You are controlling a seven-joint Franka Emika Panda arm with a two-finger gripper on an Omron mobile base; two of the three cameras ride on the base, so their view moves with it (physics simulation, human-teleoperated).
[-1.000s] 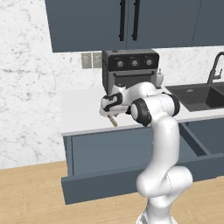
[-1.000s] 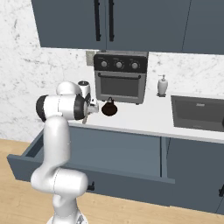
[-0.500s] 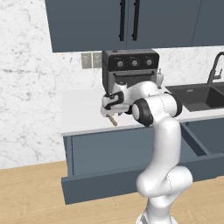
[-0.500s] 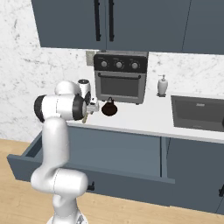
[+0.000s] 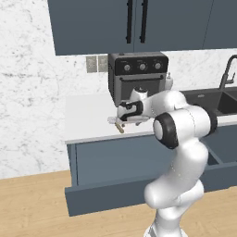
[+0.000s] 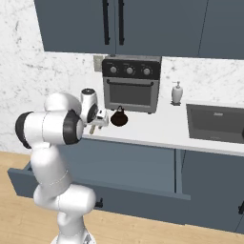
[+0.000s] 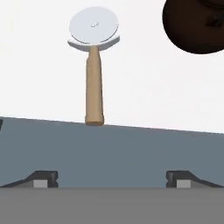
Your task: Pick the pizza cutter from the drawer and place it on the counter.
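We see the pizza cutter (image 7: 93, 57) lying flat on the white counter (image 7: 144, 87), wheel away from us, wooden handle pointing back toward the counter's front edge, its end right at that edge. Our gripper (image 7: 113, 178) hangs just off the edge on the near side, jaws spread wide and holding nothing; the cutter sits ahead of them, apart from both fingertips (image 7: 43, 177), a bit toward the left one. A dark brown bulbous thing (image 7: 194, 24) rests on the counter beside the wheel, not touching it. From the left base view the cutter (image 5: 116, 123) is by the counter (image 5: 88, 115) edge under the gripper (image 5: 125, 115). Below, the drawer (image 5: 111, 196) stands pulled out. A toaster oven (image 6: 132, 83) is behind.
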